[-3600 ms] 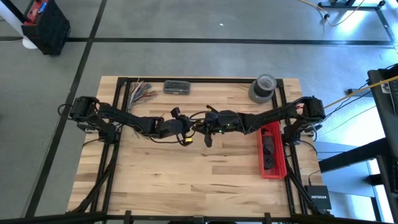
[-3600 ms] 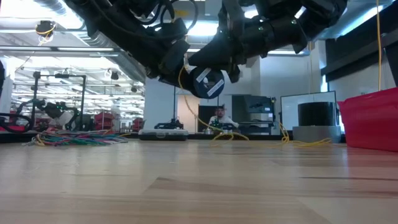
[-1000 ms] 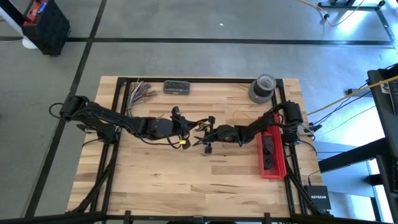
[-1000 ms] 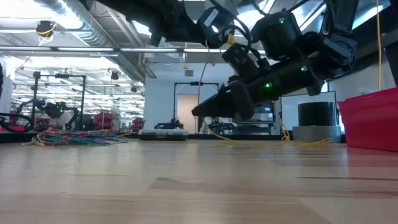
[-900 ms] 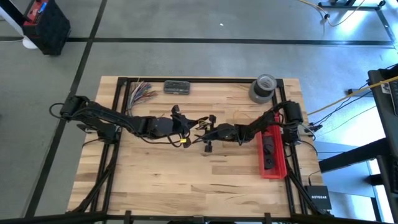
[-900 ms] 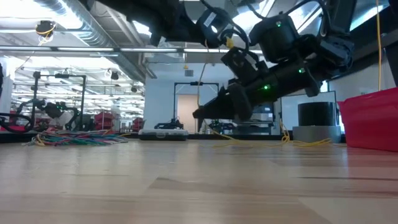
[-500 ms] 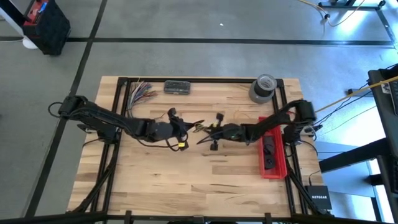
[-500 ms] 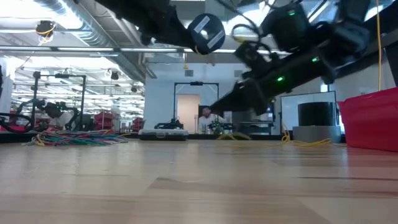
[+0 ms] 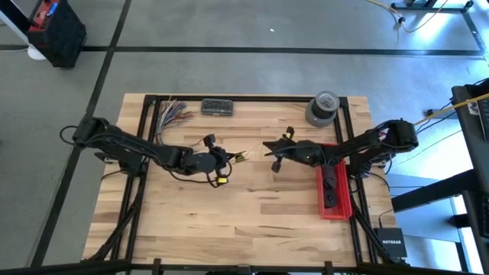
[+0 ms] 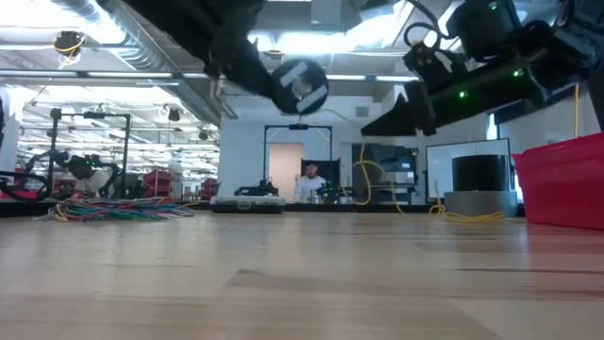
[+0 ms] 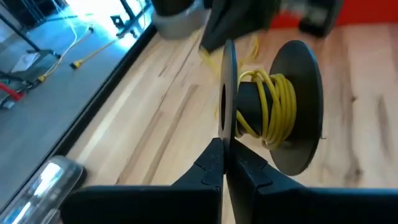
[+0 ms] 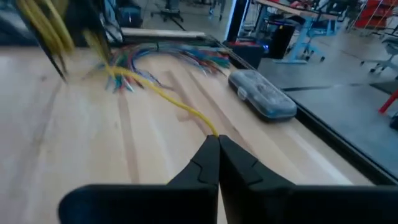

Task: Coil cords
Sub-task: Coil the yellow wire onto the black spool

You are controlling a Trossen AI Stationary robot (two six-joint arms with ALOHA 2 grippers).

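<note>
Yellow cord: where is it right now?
The yellow cord is partly wound on a black spool clamped by the left gripper left of table centre. Its free end is pinched by the right gripper, nearer the red bin.

Left end effector [image 9: 229,159] closed mid-table, right end effector [image 9: 267,145] closed, both arms reaching inward

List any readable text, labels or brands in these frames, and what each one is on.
"NETGEAR": white lettering on the black box on the table's right front corner, high view.
Small red label on the black bag at top left of the high view: too small to read.
Nothing else legible; the spool, red bin and tape roll show no text.
</note>
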